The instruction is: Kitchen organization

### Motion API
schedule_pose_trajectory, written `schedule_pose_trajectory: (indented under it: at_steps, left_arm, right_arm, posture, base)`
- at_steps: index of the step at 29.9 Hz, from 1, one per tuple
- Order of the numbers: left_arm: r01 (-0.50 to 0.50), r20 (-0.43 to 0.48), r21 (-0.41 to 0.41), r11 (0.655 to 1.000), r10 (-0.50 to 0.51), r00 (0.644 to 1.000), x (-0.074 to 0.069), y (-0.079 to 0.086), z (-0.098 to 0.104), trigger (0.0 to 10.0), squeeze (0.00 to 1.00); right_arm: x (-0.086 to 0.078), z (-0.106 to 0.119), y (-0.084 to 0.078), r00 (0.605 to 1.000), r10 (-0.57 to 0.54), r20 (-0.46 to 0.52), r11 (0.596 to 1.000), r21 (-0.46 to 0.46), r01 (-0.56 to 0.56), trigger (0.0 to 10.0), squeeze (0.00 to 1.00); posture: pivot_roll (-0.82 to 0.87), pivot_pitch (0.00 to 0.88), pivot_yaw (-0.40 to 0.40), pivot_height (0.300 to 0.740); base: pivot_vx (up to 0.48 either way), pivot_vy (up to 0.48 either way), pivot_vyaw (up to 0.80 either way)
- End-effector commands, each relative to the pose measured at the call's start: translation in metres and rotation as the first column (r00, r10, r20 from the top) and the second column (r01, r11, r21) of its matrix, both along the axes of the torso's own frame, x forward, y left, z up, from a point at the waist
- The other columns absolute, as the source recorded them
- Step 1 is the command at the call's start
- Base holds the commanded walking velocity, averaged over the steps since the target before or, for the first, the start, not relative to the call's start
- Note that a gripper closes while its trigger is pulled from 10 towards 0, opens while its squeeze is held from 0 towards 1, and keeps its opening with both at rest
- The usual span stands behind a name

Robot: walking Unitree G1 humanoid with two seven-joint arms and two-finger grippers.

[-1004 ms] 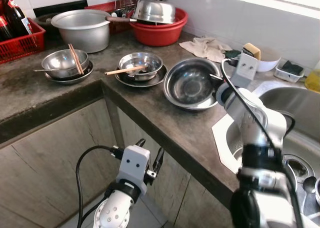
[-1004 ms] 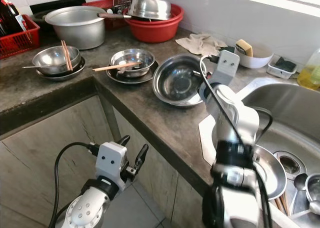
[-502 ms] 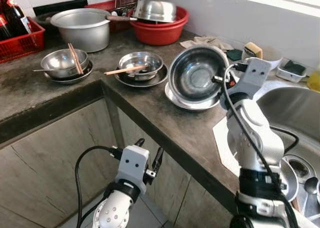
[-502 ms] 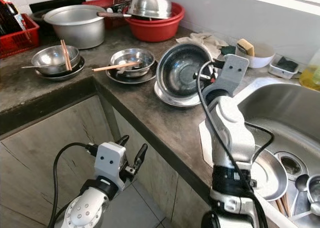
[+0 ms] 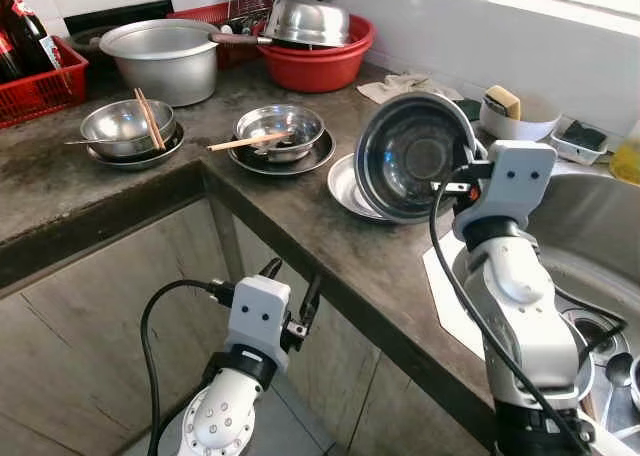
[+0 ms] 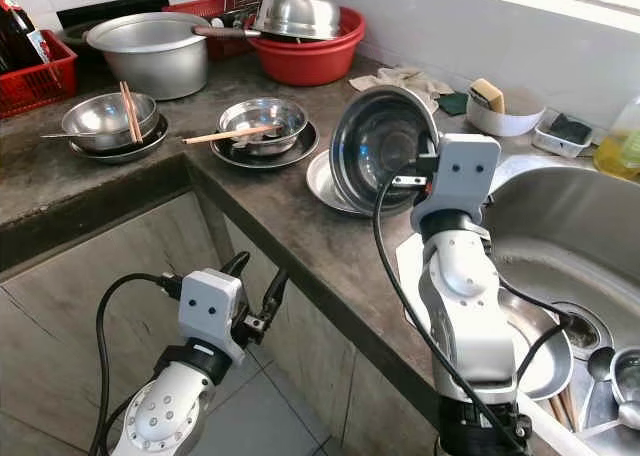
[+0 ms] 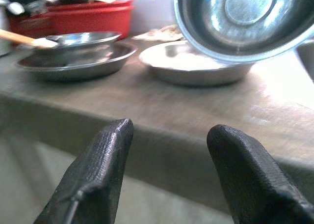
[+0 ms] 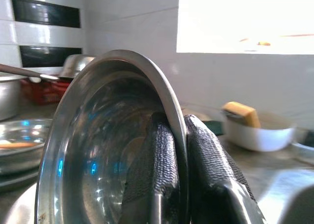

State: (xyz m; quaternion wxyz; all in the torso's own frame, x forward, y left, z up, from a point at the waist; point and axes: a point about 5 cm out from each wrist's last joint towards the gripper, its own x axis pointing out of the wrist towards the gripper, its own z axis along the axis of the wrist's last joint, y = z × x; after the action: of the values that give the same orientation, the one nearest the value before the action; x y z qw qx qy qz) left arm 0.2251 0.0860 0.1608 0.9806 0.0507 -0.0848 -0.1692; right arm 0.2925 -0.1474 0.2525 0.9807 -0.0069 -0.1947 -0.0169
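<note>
Steel bowl is up off the counter, right of centre in the head views, tipped on edge with its hollow facing the robot, and the right gripper has it by the rim: one black finger inside the bowl, the other outside, pinched tight on the thin wall. That edge grip looks chosen because the wall is too wide to span any other way, and it explains the tilt, since the bowl hangs from one point on its rim. Just below and behind it, a shallow steel plate sits flat on the dark counter, apparently the bowl's underliner, left where it was. To the lower right, the sink lies open with dishes already in it, so I'd judge the bowl is bound that way for washing. Upper left of the frame, two more bowl-and-plate sets wait, one with chopsticks across it, the nearer with a wooden utensil, likely next in line. Left gripper hangs low in front of the cabinet, lower left of centre, fingers spread apart with nothing between them, kept clear of the work. Watch for slip: polished steel, a narrow pinch, a heavy overhang
</note>
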Motion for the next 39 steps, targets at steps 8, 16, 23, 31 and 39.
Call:
schedule_pose_trajectory:
  at_steps: [8,16,23,31,39]
  left_arm:
    - [0.025,0.053,-0.012,1.0,-0.025,0.998,0.003,-0.002,0.014,10.0,0.0]
    - [0.023,0.053,0.008,1.0,-0.023,0.998,0.004,0.0,0.013,10.0,0.0]
    - [0.025,0.058,0.041,0.999,-0.027,0.998,0.004,0.0,0.01,10.0,0.0]
    - [0.015,0.025,0.021,1.0,-0.015,1.0,0.004,0.002,0.007,10.0,0.0]
    - [0.011,0.038,0.049,0.999,-0.013,0.999,0.003,0.003,0.006,10.0,0.0]
  right_arm:
    - [-0.01,0.007,-0.007,0.994,-0.074,0.076,0.997,-0.017,0.075,10.0,0.0]
    - [-0.011,0.006,-0.008,0.992,-0.097,0.083,0.995,-0.025,0.099,10.0,0.0]
    - [-0.011,0.004,-0.006,0.993,-0.094,0.075,0.995,-0.025,0.096,10.0,0.0]
    - [-0.01,-0.001,-0.001,0.995,-0.088,0.047,0.995,-0.045,0.09,10.0,0.0]
    - [-0.008,-0.007,0.003,0.998,-0.063,0.007,0.996,-0.058,0.063,10.0,0.0]
  posture:
    - [0.15,0.056,-0.03,0.74]
    - [0.14,0.052,-0.024,0.74]
    - [0.14,0.057,-0.024,0.74]
    - [0.14,0.071,-0.026,0.74]
    - [0.14,0.074,-0.027,0.74]
  base:
    - [0.0,0.36,-0.77]
    - [0.0,0.103,-0.77]
    - [0.0,-0.22,-0.77]
    - [0.0,-0.141,-0.64]
    - [0.149,-0.262,0.0]
